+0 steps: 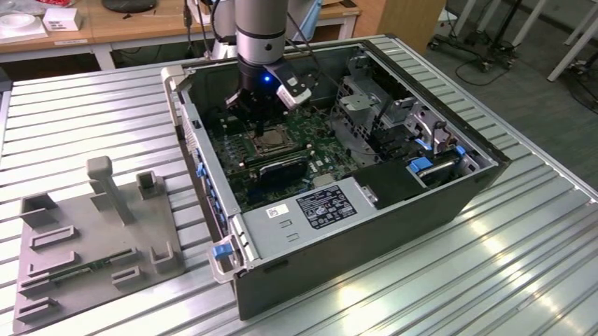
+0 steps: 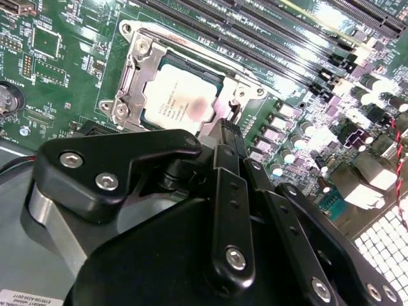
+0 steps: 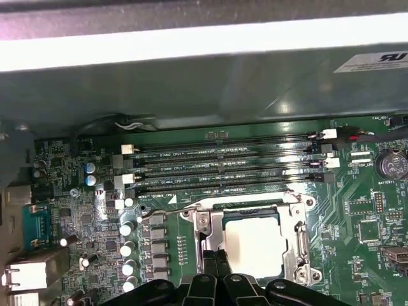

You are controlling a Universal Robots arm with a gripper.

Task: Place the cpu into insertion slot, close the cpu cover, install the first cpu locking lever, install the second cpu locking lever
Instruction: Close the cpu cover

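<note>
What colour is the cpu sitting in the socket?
The cpu is a pale silvery off-white with a faint pinkish patch, clearest in the second wrist view.

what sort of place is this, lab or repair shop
Likely a robotics lab or workshop: a grey robot arm reaches into an open black computer case on a ribbed silvery metal table, with light wooden desks behind.

Even overhead light fills the exterior view, laying pale streaks on the ribbed table (image 1: 449, 280) well away from the cpu (image 1: 271, 142), which sits in the case's (image 1: 374, 231) dimmer interior below a small blue lamp (image 1: 266, 77). In the first wrist view the cpu (image 3: 252, 245) is washed out white; in the second wrist view glare burns the memory slots (image 2: 299, 44) beside it
</note>
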